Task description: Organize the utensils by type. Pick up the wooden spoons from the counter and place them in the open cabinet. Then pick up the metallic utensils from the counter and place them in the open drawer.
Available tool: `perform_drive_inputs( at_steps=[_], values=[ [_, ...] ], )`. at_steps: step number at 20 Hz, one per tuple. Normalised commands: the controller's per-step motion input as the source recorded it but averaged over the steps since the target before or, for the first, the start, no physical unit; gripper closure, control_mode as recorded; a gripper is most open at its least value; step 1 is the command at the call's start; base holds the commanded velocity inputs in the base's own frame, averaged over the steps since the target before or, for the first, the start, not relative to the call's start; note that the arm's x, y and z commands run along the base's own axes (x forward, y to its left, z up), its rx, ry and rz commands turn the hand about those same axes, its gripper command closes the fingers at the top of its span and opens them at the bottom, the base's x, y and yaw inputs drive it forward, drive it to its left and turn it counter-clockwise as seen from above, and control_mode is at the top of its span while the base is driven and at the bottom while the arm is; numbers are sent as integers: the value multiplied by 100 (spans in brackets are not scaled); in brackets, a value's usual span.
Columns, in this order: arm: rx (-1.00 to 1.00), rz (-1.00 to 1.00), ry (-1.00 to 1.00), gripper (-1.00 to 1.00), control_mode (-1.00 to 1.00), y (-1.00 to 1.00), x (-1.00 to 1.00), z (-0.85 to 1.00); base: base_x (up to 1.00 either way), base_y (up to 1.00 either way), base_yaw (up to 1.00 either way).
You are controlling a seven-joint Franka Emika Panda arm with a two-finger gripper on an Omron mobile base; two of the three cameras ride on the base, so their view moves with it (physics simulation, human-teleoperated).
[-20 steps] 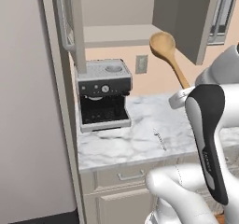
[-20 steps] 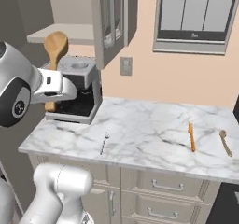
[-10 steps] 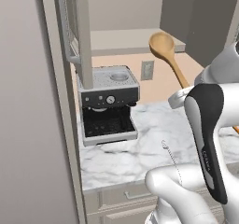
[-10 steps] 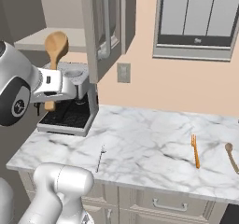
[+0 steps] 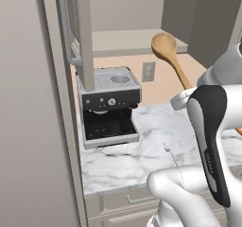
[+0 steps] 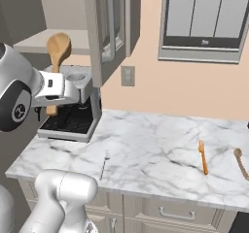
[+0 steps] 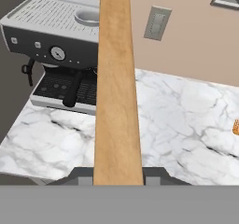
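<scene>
Wooden and pale brown, the large spoon (image 5: 171, 56) is up in the air in front of the open cabinet (image 5: 137, 39), bowl uppermost, its straight handle running down into our hand (image 6: 50, 92), which is pinched on the handle low down, well below the bowl. From the hand camera the handle (image 7: 116, 87) runs straight up the middle between the finger tips.

We judge the spoon stiff and light, with a smooth surface that could slide in a narrow two-finger pinch. Held so far from the bowl, the heavy end sits high above the grip, so it may swing or twist if we move sharply. A hold nearer the middle would be steadier, but this one gives reach to put the bowl in first.

Just below and behind stands the coffee machine (image 5: 109, 105) on the tabletop (image 6: 155, 154), and the cabinet's door (image 6: 104, 28) hangs open beside the spoon's path; both could be knocked. The pale shelf sits close to the bowl's height.

Farther out on the marble lie the thin silver utensil (image 6: 104, 163), the orange fork (image 6: 203, 157) and the smaller wooden spoon (image 6: 240, 160), well apart from us and still to be sorted.
</scene>
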Motion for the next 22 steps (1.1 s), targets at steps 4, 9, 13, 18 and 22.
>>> perform_drive_inputs(
  at_steps=[4, 9, 13, 18, 22],
  values=[
    [0, 0, 0, 100, 100, 0, 0, 0, 0, 1, 0],
    [0, 0, 0, 100, 100, 0, 0, 0, 0, 2, 0],
    [0, 3, 1, 100, -100, 14, 3, -1, 0, 6, 1],
    [0, 4, 11, 100, -100, 35, 25, 5, 0, 0, 0],
    [0, 6, 12, 100, -100, 36, 34, 17, 0, 0, 0]
  ],
)
